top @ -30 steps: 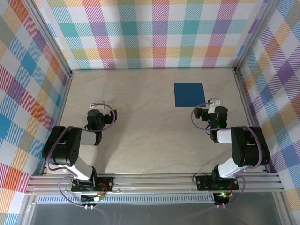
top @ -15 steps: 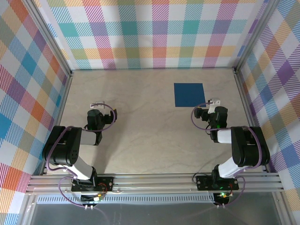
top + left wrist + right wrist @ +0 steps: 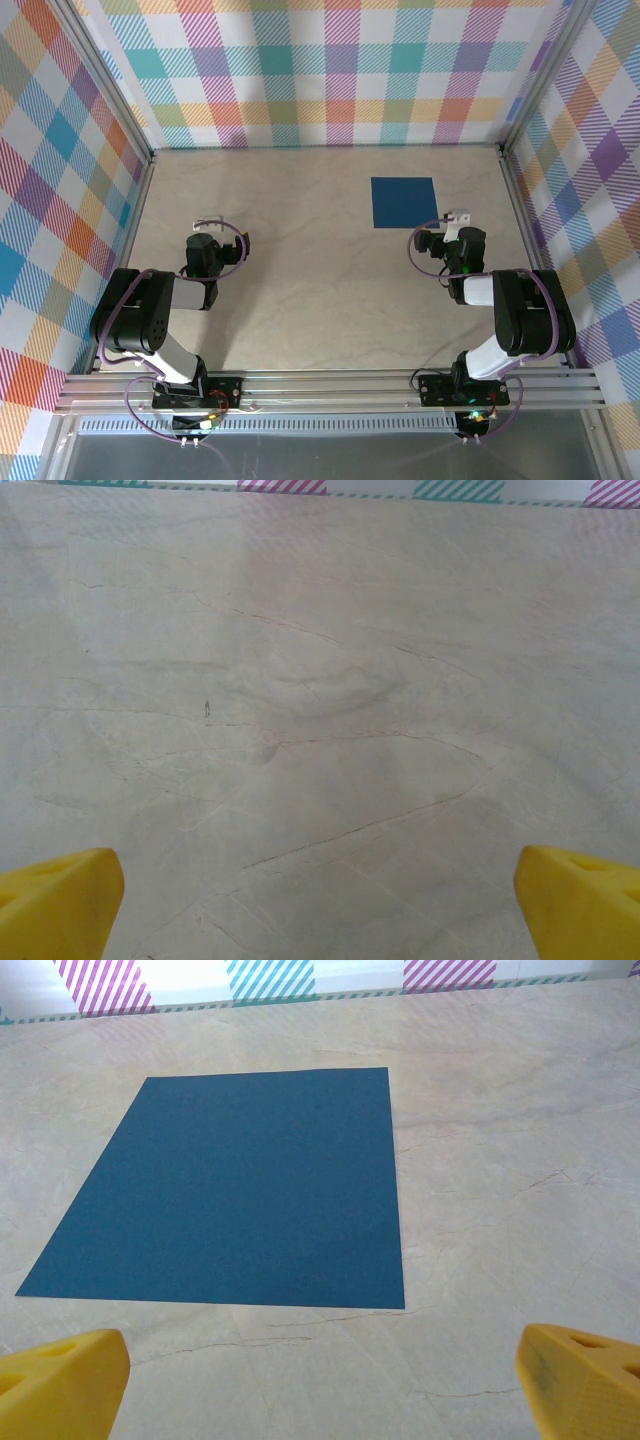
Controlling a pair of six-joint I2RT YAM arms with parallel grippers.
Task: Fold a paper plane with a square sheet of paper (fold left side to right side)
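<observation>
paper (image 3: 240,1185) lies flat beyond right fingers (image 3: 60,1380)

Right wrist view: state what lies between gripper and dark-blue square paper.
Right wrist view: bare beige tabletop separates right gripper from dark-blue square paper sheet.

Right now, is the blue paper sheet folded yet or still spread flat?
Spread flat. The square sheet of paper lies as one full square on the table, four corners showing, no crease or doubled edge visible.
</observation>
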